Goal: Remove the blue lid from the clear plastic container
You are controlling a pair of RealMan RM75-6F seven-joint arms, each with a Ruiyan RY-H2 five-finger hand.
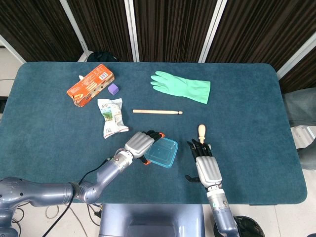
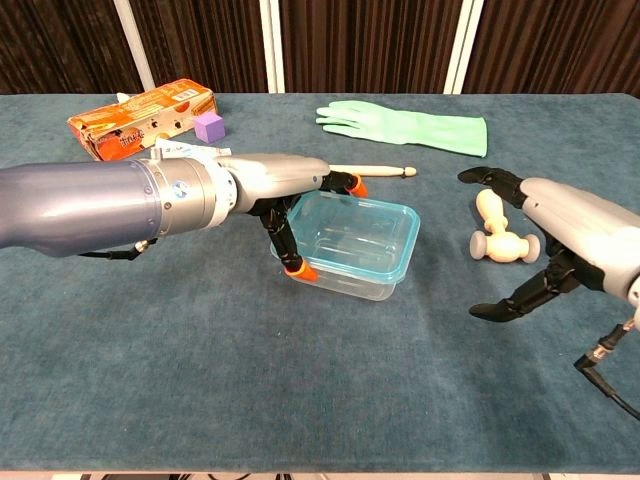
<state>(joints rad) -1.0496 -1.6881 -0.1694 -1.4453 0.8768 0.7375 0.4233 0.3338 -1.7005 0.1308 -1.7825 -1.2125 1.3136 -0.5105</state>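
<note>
While left hand (image 2: 290,205) grips rounded-rectangular clear container (image 2: 352,244), blue lid (image 1: 162,152) on.

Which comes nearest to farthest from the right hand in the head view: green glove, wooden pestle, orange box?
From the right hand:
1. Wooden pestle, just beyond its fingertips.
2. Green glove, far side, centre.
3. Orange box, far left.

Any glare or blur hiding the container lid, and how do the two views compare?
Head view: even light, sharp, soft shadows; blue lid small and partly behind the left hand. Chest view: clear plastic container crisp with faint reflections only; the left forearm looms large from closeness; right hand sharp.
</note>
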